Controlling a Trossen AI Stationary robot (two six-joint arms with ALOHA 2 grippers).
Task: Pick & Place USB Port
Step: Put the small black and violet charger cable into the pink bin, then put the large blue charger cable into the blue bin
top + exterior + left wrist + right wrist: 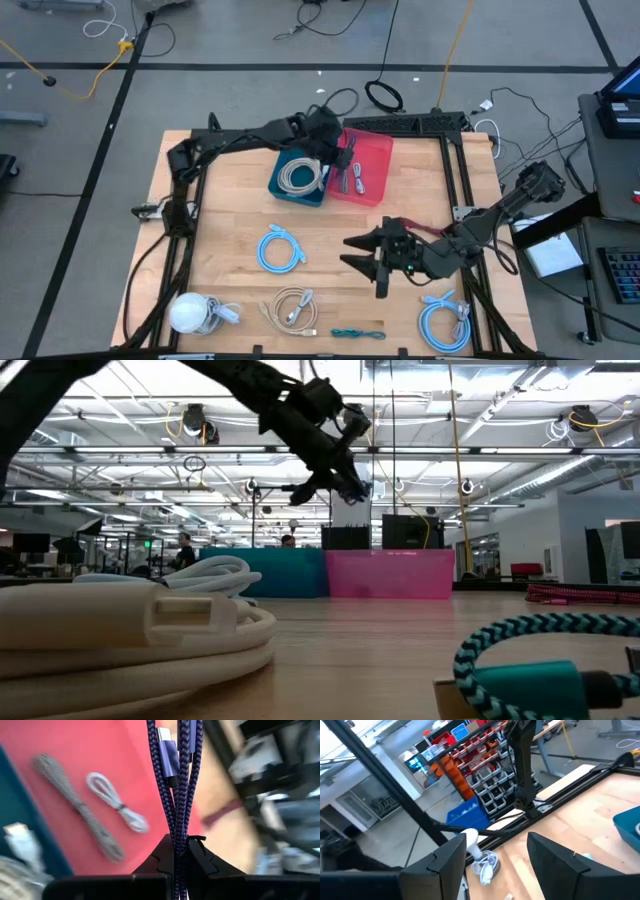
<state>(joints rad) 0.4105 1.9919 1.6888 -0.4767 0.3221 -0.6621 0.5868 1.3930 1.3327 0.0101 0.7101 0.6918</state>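
Wooden worktop [330,250]: we log several coiled cables unsorted. Left hand [181,851] clenched on purple braided cable [176,795] above pink bin [368,165], release pending. Right hand [370,262] released, idle mid-worktop.

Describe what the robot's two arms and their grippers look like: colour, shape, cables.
Both arms are dark, nearly black, jointed and slender. The left gripper ends in two black angular fingers. The right gripper has two wedge-shaped black fingers with narrow tips. Dark cables run along the right arm. No markings are visible.
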